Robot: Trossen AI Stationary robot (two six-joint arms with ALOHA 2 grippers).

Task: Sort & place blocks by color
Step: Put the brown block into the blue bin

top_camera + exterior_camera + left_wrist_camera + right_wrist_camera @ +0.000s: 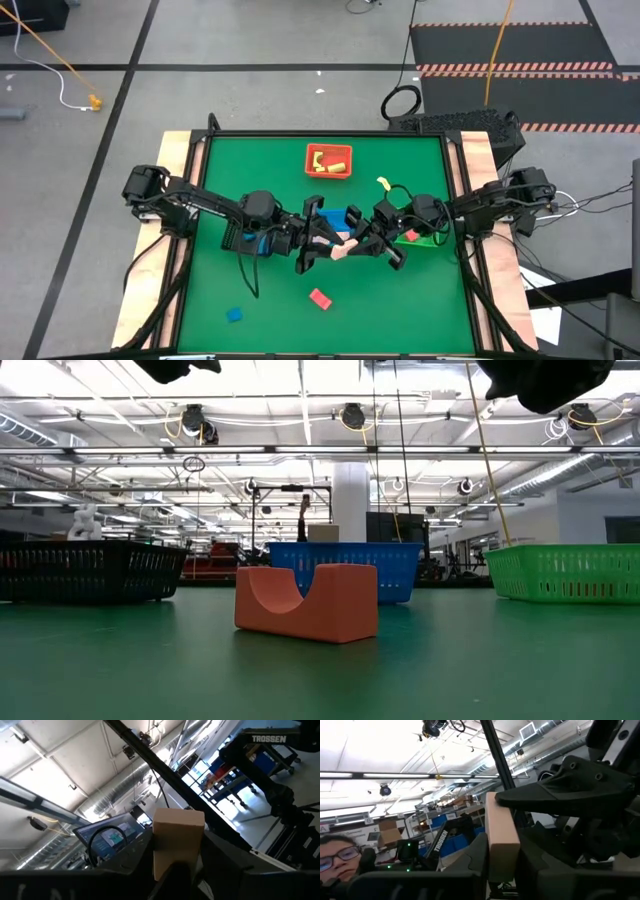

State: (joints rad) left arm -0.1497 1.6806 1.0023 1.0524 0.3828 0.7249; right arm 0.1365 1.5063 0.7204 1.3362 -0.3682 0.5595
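A pale tan block point(342, 248) is held up in the air over the middle of the table, between my two grippers. My left gripper point(320, 240) comes from the table's left and my right gripper point(366, 240) from the right; only the right one is shut on it. The same tan block fills the left wrist view point(177, 840) and the right wrist view point(502, 842). A red-pink arched block point(320, 298) point(306, 602) rests flat on the mat near the near edge. A blue block point(234, 315) lies left of it. Yellow blocks point(330, 162) lie in the red tray point(310, 152). My left gripper is opening to let go of the tan block's lower end point(167, 865), coming level from the table's left. The block is lifted clear of the table. My right gripper pinches the tan block's lower part point(501, 865) between its two fingers, coming level from the table's right. The left gripper's finger point(570, 795) lies against the block's upper end. The block is clear of the table.
The blue tray point(352, 214) sits just behind the grippers, the green tray point(432, 240) with a red block point(410, 236) lies under the right arm, and a black tray point(232, 240) under the left arm. A person point(335, 857) shows beyond the table.
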